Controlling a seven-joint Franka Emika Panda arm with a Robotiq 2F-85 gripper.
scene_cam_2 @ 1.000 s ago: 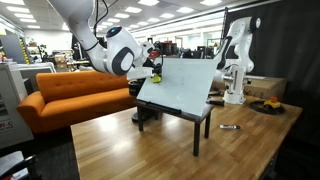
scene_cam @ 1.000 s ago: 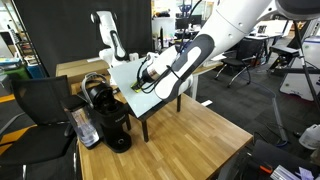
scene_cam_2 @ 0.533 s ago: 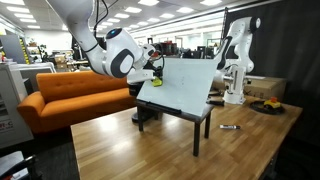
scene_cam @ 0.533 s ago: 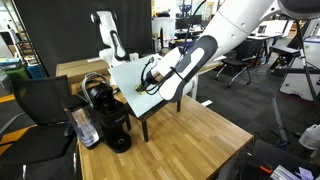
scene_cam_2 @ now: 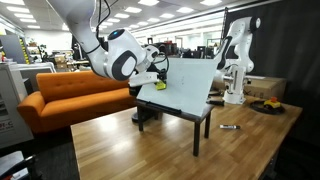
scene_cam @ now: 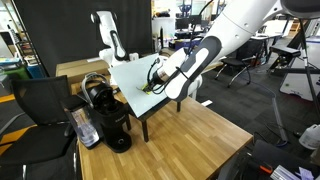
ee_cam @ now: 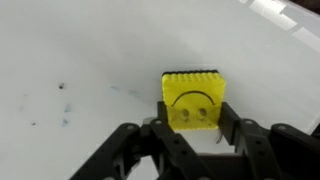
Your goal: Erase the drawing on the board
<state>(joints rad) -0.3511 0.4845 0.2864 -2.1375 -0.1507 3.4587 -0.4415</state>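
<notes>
The white board [scene_cam: 125,70] stands tilted on a dark stand on the wooden table; it also shows in the other exterior view [scene_cam_2: 190,85]. My gripper [ee_cam: 193,108] is shut on a yellow sponge [ee_cam: 192,87] and presses it flat on the board [ee_cam: 90,40]. The sponge bears a face with two dot eyes and a curved mouth. On the board itself I see only a few faint dark and bluish specks [ee_cam: 63,95] at the left and a thin faint line. In exterior view 2 the gripper [scene_cam: 150,84] [scene_cam_2: 158,80] is near the board's left edge.
A black coffee machine [scene_cam: 106,118] stands on the table [scene_cam: 190,140] beside the board. A second white robot arm [scene_cam_2: 236,60] stands behind the board. A small dark object [scene_cam_2: 228,127] lies on the table, a dark coil of cable with a yellow and red stop button at its far end. An orange sofa [scene_cam_2: 65,95] stands behind.
My gripper with the sponge has slid a little along the board, further in from its edge. The board and the other things have not moved.
</notes>
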